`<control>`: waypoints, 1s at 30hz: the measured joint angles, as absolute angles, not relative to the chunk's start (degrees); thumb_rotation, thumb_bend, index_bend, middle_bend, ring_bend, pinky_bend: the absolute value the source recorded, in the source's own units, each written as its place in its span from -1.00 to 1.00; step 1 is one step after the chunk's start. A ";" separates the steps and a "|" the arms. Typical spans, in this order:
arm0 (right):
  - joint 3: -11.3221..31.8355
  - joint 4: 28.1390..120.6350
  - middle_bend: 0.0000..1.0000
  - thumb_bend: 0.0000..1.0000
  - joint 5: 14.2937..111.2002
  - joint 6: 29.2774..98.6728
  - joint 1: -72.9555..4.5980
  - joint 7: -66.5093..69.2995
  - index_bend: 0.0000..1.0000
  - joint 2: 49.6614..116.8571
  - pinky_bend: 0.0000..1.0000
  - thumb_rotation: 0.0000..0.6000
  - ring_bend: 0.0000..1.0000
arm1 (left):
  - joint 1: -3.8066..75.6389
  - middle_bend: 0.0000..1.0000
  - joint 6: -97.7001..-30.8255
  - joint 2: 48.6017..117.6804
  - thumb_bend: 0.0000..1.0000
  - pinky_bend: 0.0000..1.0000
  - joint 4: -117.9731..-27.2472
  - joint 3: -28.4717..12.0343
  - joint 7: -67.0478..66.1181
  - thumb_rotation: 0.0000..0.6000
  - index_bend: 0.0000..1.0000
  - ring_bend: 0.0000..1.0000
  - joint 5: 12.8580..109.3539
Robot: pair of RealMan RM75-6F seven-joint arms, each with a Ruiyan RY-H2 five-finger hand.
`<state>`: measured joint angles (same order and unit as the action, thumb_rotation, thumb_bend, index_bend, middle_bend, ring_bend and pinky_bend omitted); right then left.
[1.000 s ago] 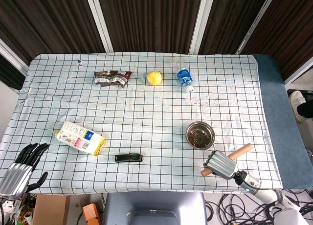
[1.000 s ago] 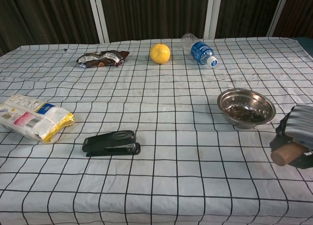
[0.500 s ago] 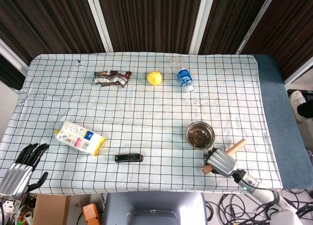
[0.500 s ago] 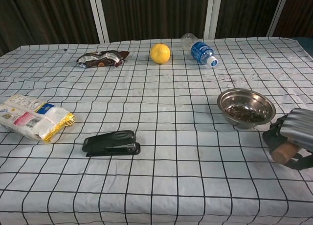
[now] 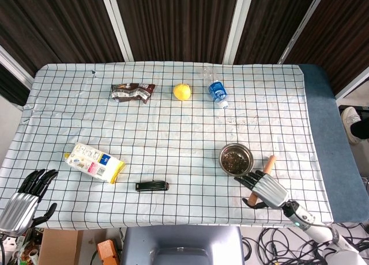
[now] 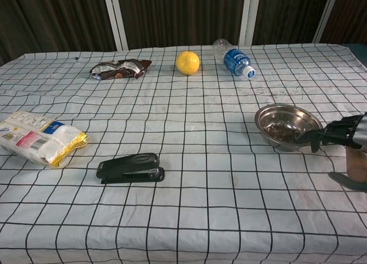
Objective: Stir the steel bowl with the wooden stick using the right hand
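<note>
The steel bowl (image 5: 235, 159) (image 6: 288, 126) stands near the table's front right, with dark bits inside. The wooden stick (image 5: 268, 162) (image 6: 357, 164) lies just right of it, pointing away from the front edge, its middle hidden under my right hand (image 5: 265, 188) (image 6: 342, 135). That hand's fingers (image 6: 321, 136) are stretched out and spread toward the bowl's rim, no longer wrapped round the stick. My left hand (image 5: 26, 198) hangs off the table's front left corner, fingers apart, holding nothing.
A black stapler (image 5: 152, 186) (image 6: 130, 167) lies front centre and a snack bag (image 5: 94, 162) (image 6: 40, 137) to its left. Along the back are a brown wrapper (image 5: 132, 91), a lemon (image 5: 182, 91) and a water bottle (image 5: 217, 90).
The stick has swung from lying across the front edge to pointing away, beside the bowl. My right hand's fingers have uncurled from it and spread toward the bowl. The left hand is still.
</note>
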<state>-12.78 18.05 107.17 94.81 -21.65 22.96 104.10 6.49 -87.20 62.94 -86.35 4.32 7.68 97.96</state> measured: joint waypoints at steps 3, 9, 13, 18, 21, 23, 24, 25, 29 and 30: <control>-12.26 19.62 -0.34 -0.30 106.67 95.76 -21.65 22.86 -0.75 103.32 -0.08 -0.44 -0.38 | 6.50 -0.84 -87.19 62.97 -0.22 -0.84 -86.36 4.33 7.68 1.00 -1.00 -1.00 97.96; -12.18 22.31 -0.55 -0.51 106.24 93.50 -22.20 22.28 -0.99 101.82 -0.25 -0.65 -0.57 | 6.65 -0.84 -86.81 62.96 -0.22 -0.84 -86.45 4.39 7.52 1.00 -1.00 -1.00 97.93; -12.61 25.81 -0.63 -0.64 106.23 91.25 -22.59 21.96 -1.00 100.49 -0.32 -0.74 -0.63 | 6.66 -0.84 -86.84 62.88 -0.22 -0.84 -86.45 4.41 7.85 1.00 -1.00 -1.00 97.93; -13.13 28.15 -0.79 -0.81 106.38 89.37 -22.91 20.79 -1.00 98.97 -0.49 -0.80 -0.78 | 6.84 -0.84 -86.40 62.81 -0.22 -0.84 -86.39 4.48 8.16 1.00 -1.00 -1.00 97.84; -13.41 29.59 -0.93 -0.89 106.47 87.73 -23.21 19.17 -1.00 98.03 -0.63 -0.85 -0.91 | 6.93 -0.84 -86.25 62.80 -0.22 -0.85 -86.43 4.57 8.25 1.00 -1.00 -1.00 97.93; -13.61 30.69 -0.99 -0.93 106.56 86.46 -23.48 17.33 -1.00 97.32 -0.70 -0.85 -0.98 | 7.00 -0.84 -86.10 62.81 -0.22 -0.84 -86.45 4.60 8.30 1.00 -1.00 -1.00 97.96; -13.71 31.29 -1.00 -0.96 106.62 85.86 -23.62 16.45 -1.00 96.96 -0.73 -0.84 -0.99 | 7.05 -0.84 -86.00 62.81 -0.22 -0.84 -86.46 4.61 8.33 1.00 -1.00 -1.00 97.94; -13.82 32.19 -1.00 -0.97 106.72 85.18 -23.84 15.27 -1.00 96.46 -0.75 -0.82 -1.00 | 7.10 -0.84 -85.89 62.80 -0.22 -0.84 -86.47 4.61 8.34 1.00 -1.00 -1.00 97.92; -13.77 35.52 -1.00 -0.98 106.99 84.78 -24.35 12.22 -1.00 94.70 -0.76 -0.80 -1.00 | 7.11 -0.84 -86.03 62.81 -0.22 -0.84 -86.48 4.56 8.37 1.00 -1.00 -1.00 97.88; -13.61 36.17 -1.00 -0.98 106.99 85.12 -24.38 11.95 -1.00 94.34 -0.77 -0.79 -1.00 | 7.08 -0.84 -86.14 62.81 -0.22 -0.84 -86.46 4.55 8.39 1.00 -1.00 -1.00 97.90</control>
<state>-13.61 36.17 106.99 85.12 -24.38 11.95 94.34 7.08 -86.14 62.81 -86.46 4.55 8.39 97.90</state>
